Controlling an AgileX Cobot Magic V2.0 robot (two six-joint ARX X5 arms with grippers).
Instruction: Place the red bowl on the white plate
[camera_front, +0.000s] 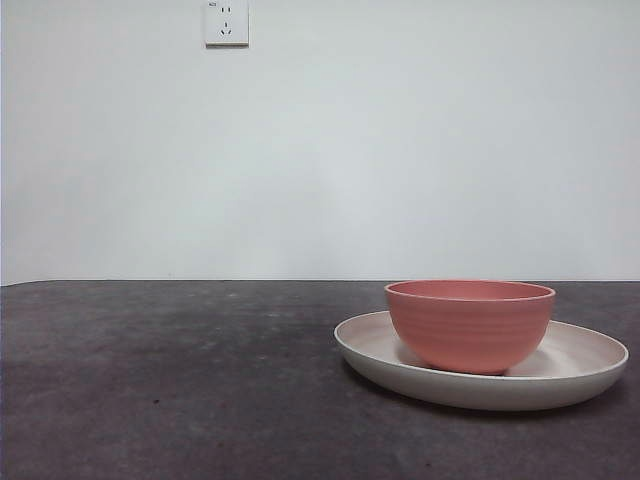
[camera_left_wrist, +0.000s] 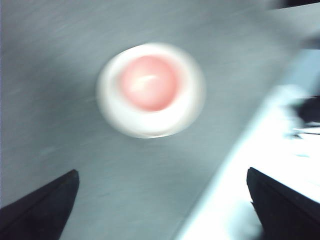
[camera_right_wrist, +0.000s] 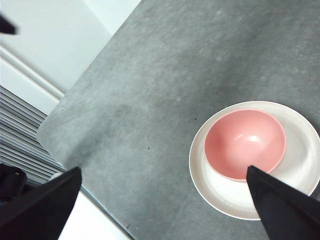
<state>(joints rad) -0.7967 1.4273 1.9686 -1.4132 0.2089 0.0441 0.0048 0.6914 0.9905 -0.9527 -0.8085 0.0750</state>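
1. Front view: red bowl (camera_front: 470, 325) sits upright inside the white plate (camera_front: 580, 365), resting on the plate's floor and set toward the side of the plate nearer the wall socket (camera_front: 226, 22). The plate lies flat on the dark table (camera_front: 170, 380). No arm or gripper shows here, and nothing touches the bowl.

2. Left wrist view: blurred picture from high above the plate. The bowl (camera_left_wrist: 149, 82) shows as a pink disc within the plate (camera_left_wrist: 185, 107). The left gripper (camera_left_wrist: 162, 207) hangs well clear of the plate, its jaws spread wide with nothing between them.

3. Right wrist view: the bowl (camera_right_wrist: 245, 144) stands on the plate (camera_right_wrist: 220, 195), off-centre, its rim close to one stretch of the plate's rim. The right gripper (camera_right_wrist: 165, 210) hovers above and beside the plate, jaws parted and empty; one jaw only overlaps the plate in the picture.

4. Judgement: the placing looks done. Should the bowl need moving, it appears stiff, light and matte, with ridged sides that ought to resist slipping; pinching its rim, one jaw inside and one outside, looks the surest hold. It might chip if dropped.
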